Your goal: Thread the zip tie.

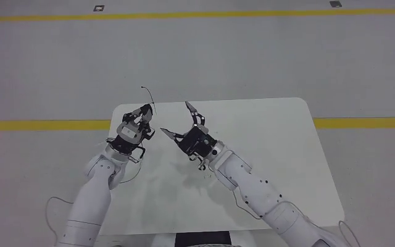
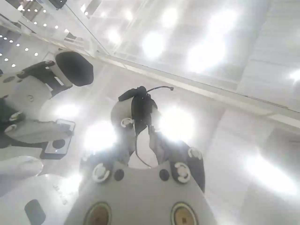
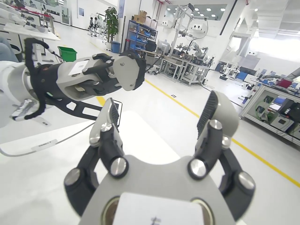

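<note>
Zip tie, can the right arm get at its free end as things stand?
Probably yes: the right pincer is open beside the left pincer, which holds the zip tie up, with nothing between them.

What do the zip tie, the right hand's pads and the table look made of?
The zip tie looks like thin black plastic, probably nylon: it curves smoothly out of the left hand without kinking. The right hand has black, matte, ribbed pads, likely rubber. The table is white and smooth; laminate or paint, I cannot tell.
</note>
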Robot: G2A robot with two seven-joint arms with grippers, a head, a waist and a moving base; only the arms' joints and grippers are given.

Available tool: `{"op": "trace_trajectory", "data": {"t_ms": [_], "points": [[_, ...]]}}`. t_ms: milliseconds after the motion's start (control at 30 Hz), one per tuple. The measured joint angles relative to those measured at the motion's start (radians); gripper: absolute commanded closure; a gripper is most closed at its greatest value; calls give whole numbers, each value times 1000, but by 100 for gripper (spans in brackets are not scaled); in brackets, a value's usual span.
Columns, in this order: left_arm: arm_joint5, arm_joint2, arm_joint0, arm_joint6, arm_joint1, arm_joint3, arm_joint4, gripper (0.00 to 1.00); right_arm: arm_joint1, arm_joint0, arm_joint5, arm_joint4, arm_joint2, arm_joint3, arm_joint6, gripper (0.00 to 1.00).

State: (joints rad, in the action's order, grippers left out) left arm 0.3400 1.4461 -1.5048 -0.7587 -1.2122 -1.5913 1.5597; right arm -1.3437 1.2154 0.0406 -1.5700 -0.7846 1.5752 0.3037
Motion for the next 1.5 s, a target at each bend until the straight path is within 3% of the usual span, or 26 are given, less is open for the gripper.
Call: {"op": "trace_trajectory", "data": {"t_ms": [333, 433, 633, 1500], "points": [[0, 0, 0, 0, 0, 0, 0, 100, -25, -25, -11, 4, 29, -37, -2, 85], [0, 0, 0, 0, 0, 0, 0, 100, -32, -29, -6, 12, 37, -42, 3, 85], [0, 0, 0, 0, 0, 0, 0, 100, -46, -43, -9, 16, 48, -59, 9, 76], [0, 0, 0, 0, 0, 0, 0, 100, -92, -81, -22, 0, 65, -104, 24, 80]]}}
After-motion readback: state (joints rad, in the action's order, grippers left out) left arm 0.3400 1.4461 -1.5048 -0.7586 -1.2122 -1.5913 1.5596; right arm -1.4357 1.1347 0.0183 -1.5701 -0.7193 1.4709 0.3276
